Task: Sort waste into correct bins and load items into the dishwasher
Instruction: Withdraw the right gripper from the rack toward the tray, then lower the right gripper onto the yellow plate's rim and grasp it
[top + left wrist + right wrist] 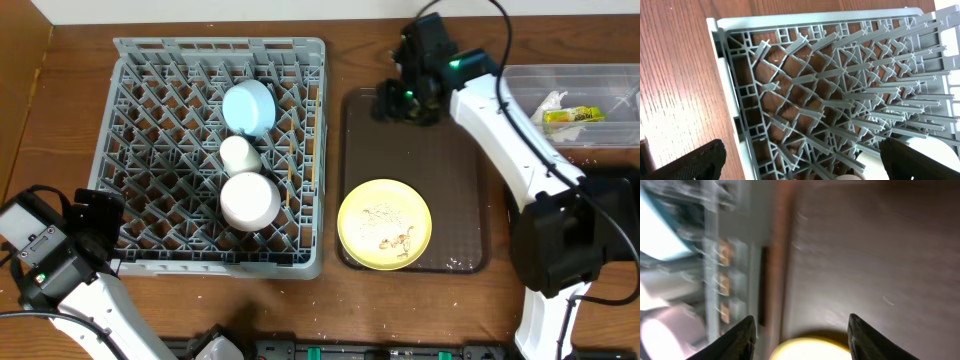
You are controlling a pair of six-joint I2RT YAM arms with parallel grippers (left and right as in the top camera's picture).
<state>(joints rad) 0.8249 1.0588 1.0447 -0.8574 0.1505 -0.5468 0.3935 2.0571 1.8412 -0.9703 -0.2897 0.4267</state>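
the right gripper [393, 100] hangs over the far left corner of the dark-brown tray [460, 190]. its fingers [746, 339] are parted to a middling gap and hold nothing. the wrist view is smeared, but bare tray shows through the gap. the tray's left rim runs just beside it, and the grey dish rack [140, 60] stands close beyond that rim.

there is open room toward the yellow plate [358, 238], which lies flat at the tray's near left, close to the rim. reddish-brown crumbs [380, 213] are scattered on the plate.

the left gripper [804, 150] is spread wide and empty above the rack's near left corner, partly over bare table outside the wall.

inside the rack, three pieces line up from far to near: a light-blue bowl [249, 106] tilted on its side, a small white cup [239, 153], and a pale bowl [249, 200]. the chopsticks [291, 178] lie just to the right of them, their long axis running near to far along the rack's right wall.

at the far right a clear tub [520, 75] holds a white napkin [550, 103] and a yellow-green wrapper [575, 116], the wrapper lying crosswise.
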